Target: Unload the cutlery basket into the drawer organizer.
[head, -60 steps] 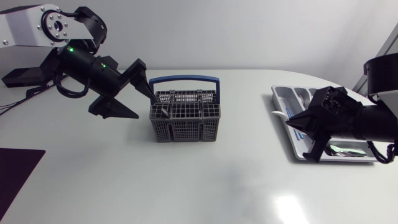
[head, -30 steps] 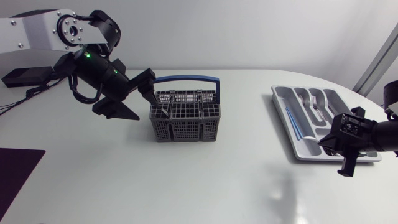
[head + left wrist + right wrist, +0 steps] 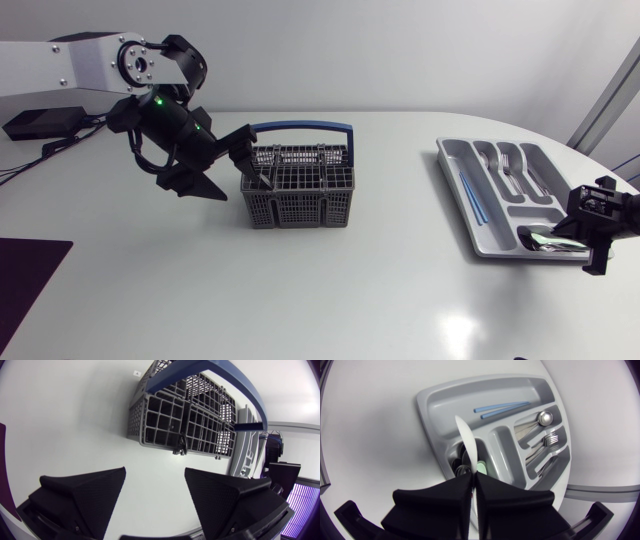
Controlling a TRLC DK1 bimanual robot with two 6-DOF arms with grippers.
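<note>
The right gripper is closed tight on a thin pale utensil. I cannot tell if it is a knife or a handle. Its free end reaches out over the organizer, above the compartment nearest to the fingers, where some dark and pale green pieces lie already.

To do this well, I think the arm should lower until the utensil is nearly flat in that compartment. It should line the utensil along the compartment, not across a wall, and only then open. If it lets go from high up, the piece may bounce over a divider.

The left gripper is wide open and holds nothing. It stands just beside the basket, with one finger near the rim. A dark piece stands in a cell on the near side. For this one the fingers should come down from above, clear of the blue handle, and close on the piece alone, not on the grid.
</note>
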